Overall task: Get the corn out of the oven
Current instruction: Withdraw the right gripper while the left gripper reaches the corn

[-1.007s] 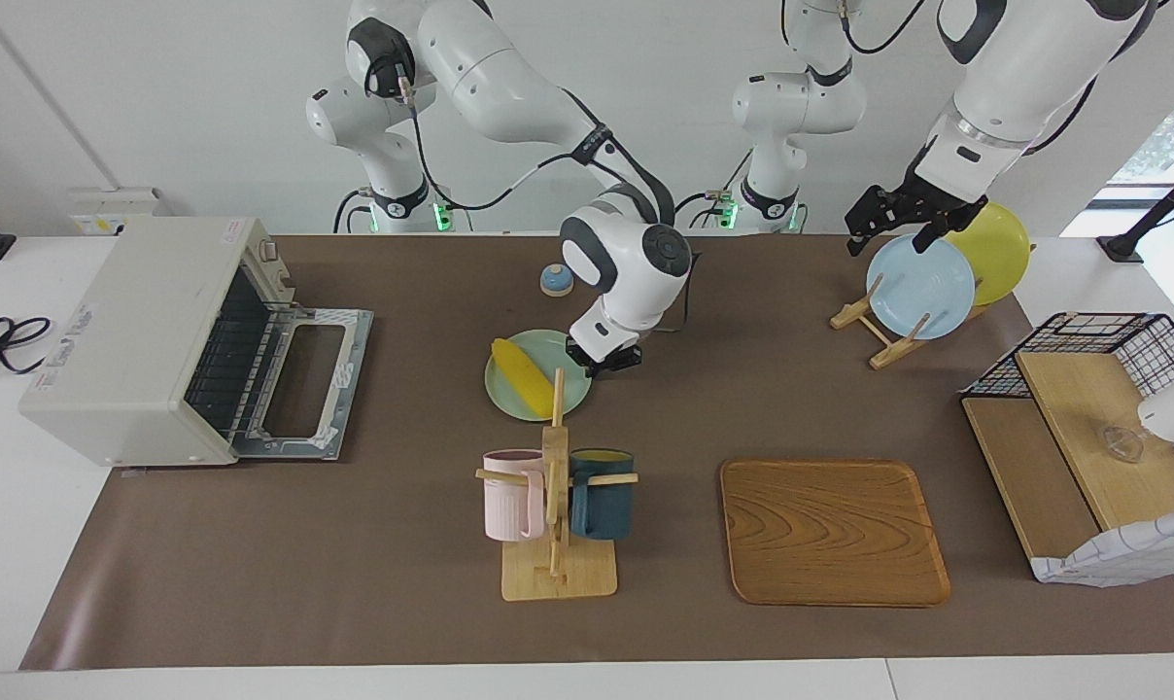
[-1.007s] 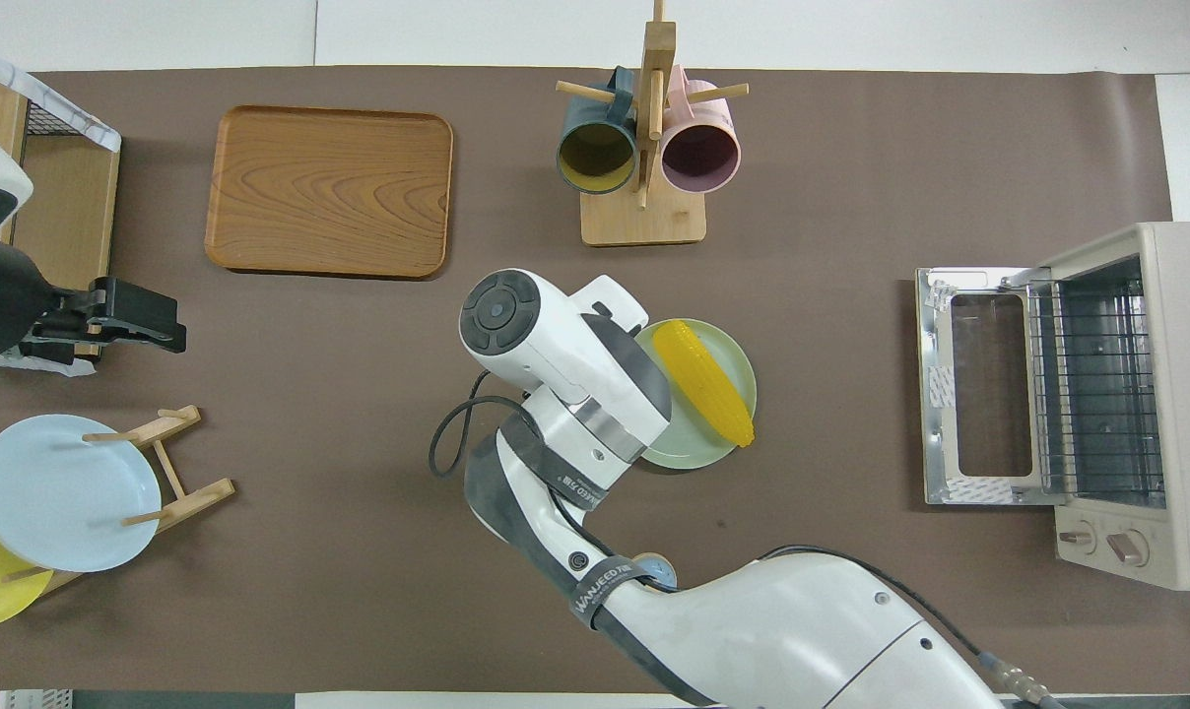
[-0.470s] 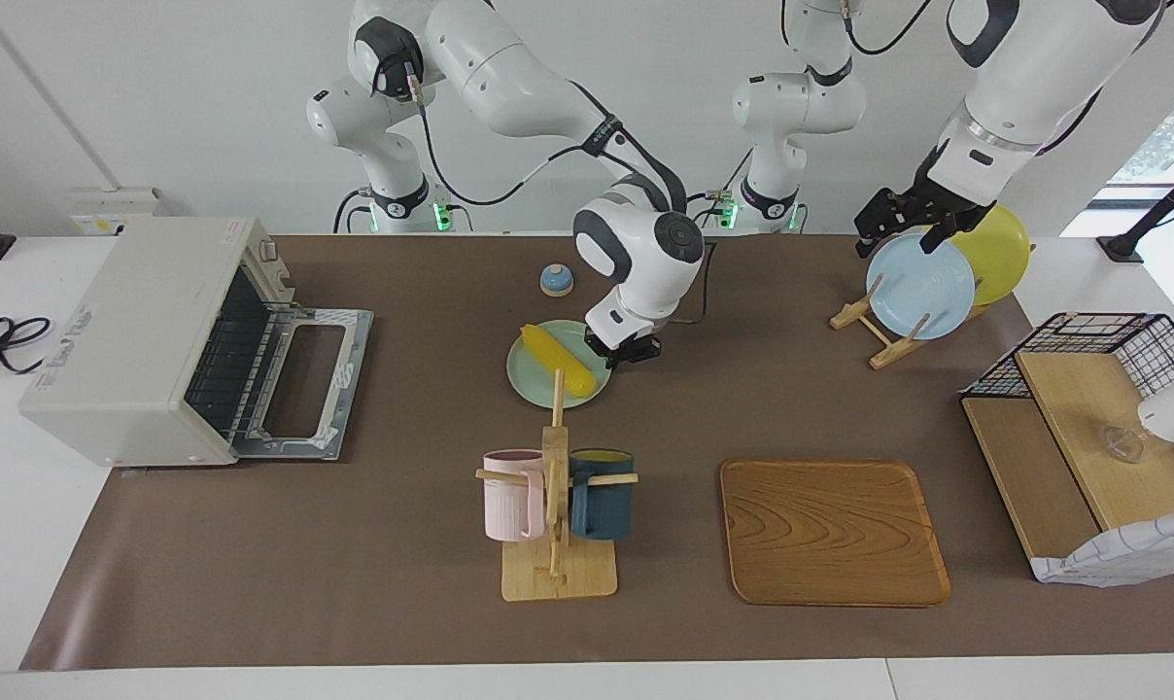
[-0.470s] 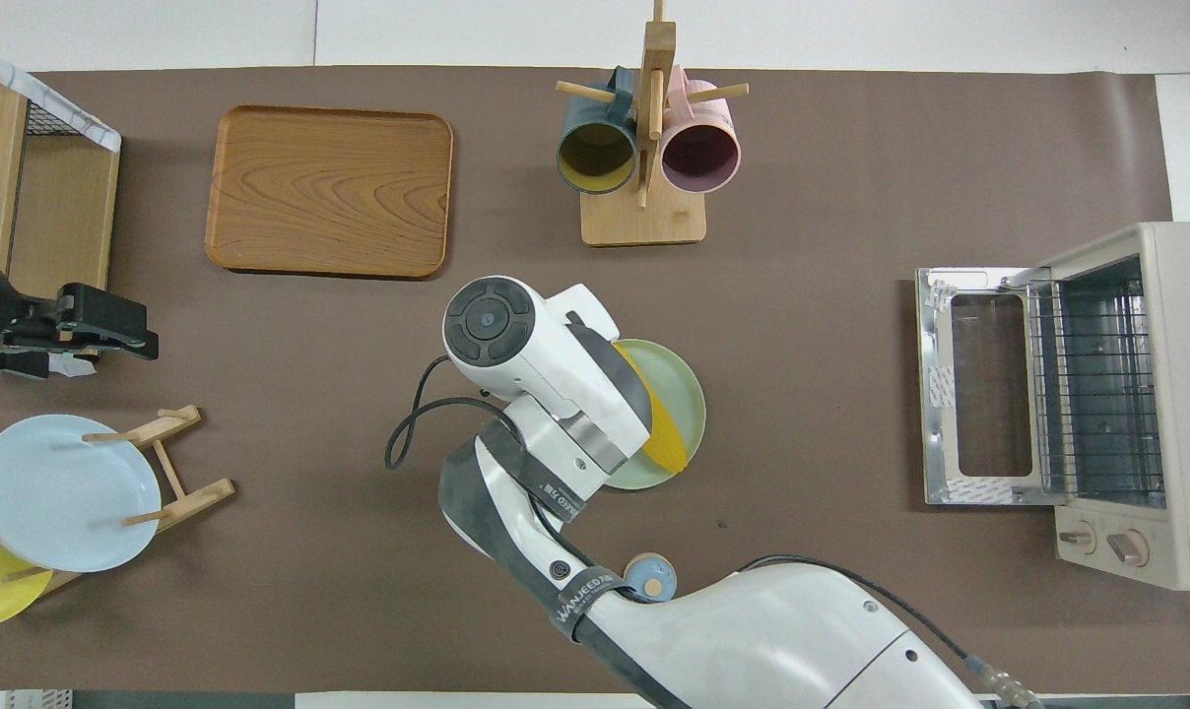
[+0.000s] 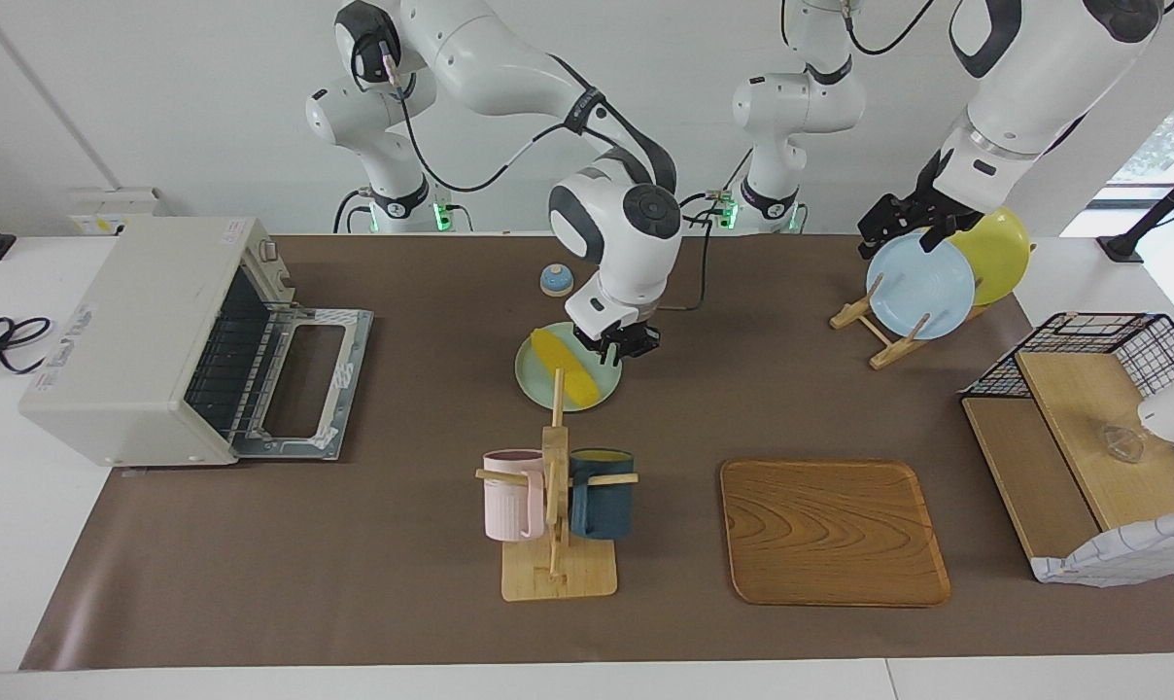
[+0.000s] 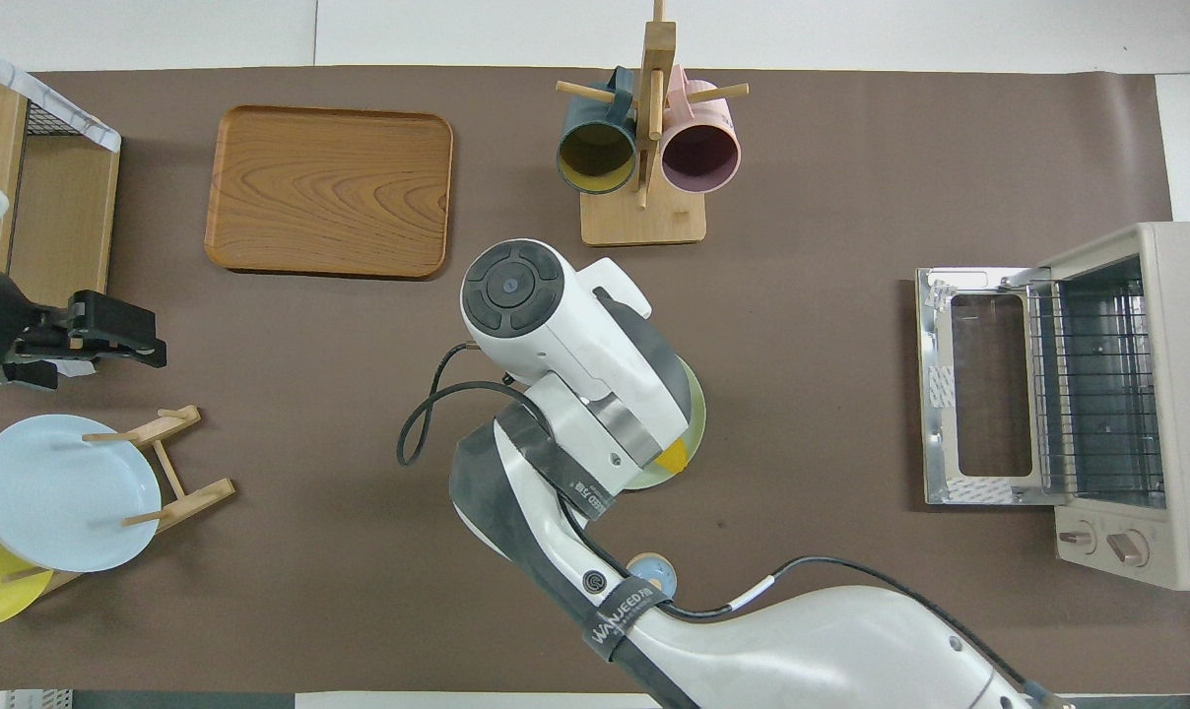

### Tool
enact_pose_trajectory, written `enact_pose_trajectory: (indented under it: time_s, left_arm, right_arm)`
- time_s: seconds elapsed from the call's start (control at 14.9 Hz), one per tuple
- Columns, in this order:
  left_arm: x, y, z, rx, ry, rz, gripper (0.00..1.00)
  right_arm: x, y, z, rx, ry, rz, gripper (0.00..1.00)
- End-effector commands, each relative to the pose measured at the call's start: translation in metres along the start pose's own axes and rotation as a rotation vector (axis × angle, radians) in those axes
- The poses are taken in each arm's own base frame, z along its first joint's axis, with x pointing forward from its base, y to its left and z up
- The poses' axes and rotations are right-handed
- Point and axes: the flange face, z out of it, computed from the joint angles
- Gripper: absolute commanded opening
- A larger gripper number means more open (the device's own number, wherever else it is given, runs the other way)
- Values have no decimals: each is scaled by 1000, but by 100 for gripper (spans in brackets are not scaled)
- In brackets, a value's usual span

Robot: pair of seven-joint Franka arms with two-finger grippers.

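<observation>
Since the corn (image 5: 566, 369) already lies on the green plate (image 5: 534, 382) mid-desk, at three o'clock from the open oven (image 5: 150, 335) in the facing view, the right tool (image 5: 618, 344), narrowed and empty, need only retreat, while the left tool (image 5: 903, 222) waits wide.

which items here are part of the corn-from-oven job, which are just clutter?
Job:
- corn, lying on the green plate
- oven, door open, rack bare
- right tool, over the plate's rim
- left tool, waiting over the plate rack

Clutter:
- wooden tray
- mug stand with pink mug and dark mug
- blue plate, yellow plate
- wire shelf
</observation>
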Motion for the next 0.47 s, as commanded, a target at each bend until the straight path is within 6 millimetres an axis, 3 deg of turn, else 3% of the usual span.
enact_pose_trajectory:
  time_s: [0.0, 0.2, 0.4]
  left_arm:
    - [-18, 21, 13, 8, 20, -69, 100]
    - [-29, 53, 28, 16, 17, -121, 100]
    - [-47, 99, 58, 12, 39, -214, 100]
  right_arm:
    - [12, 76, 56, -82, -66, 30, 0]
    - [36, 149, 105, -78, -104, 17, 0]
    - [48, 197, 143, -51, -74, -6, 0]
